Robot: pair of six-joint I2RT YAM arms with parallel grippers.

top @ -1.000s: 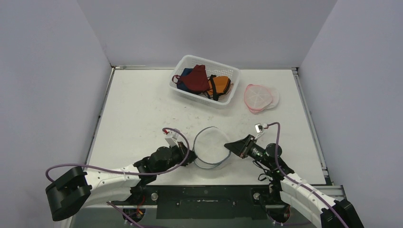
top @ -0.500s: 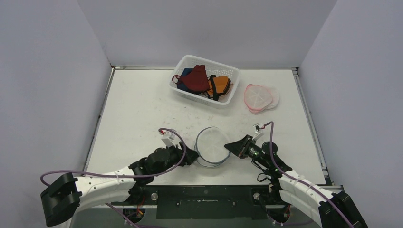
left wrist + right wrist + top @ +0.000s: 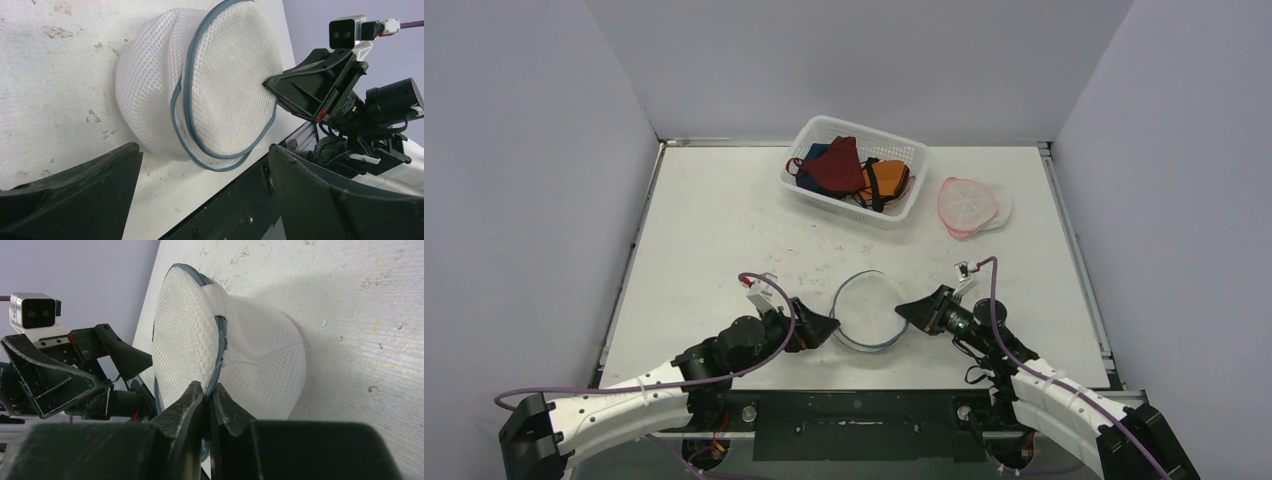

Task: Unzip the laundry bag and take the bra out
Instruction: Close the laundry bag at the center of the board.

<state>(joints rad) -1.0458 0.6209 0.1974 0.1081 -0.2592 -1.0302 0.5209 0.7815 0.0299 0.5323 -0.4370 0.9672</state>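
Top view, bag: the laundry bag [image 3: 869, 308] is a round white mesh pod with a grey rim. It sits on the white table [image 3: 714, 230] at near centre, between the two grippers.
Top view, far side: a white slotted basket [image 3: 824, 200] holds red, navy and orange garments [image 3: 839, 165].
Left wrist, texture: honeycomb mesh with a domed lid, and a grey zip band [image 3: 187, 85] curves round it.
Left wrist, jaws: the left gripper [image 3: 205, 165] is spread wide and holds nothing.
Right wrist, jaws: the right gripper [image 3: 207, 390] is pinched on the bag's grey rim.
Change: a second ago the left jaws were closed at the bag's left edge. They have since let go and backed off. The right pinch is unchanged and the bag is in the same spot.
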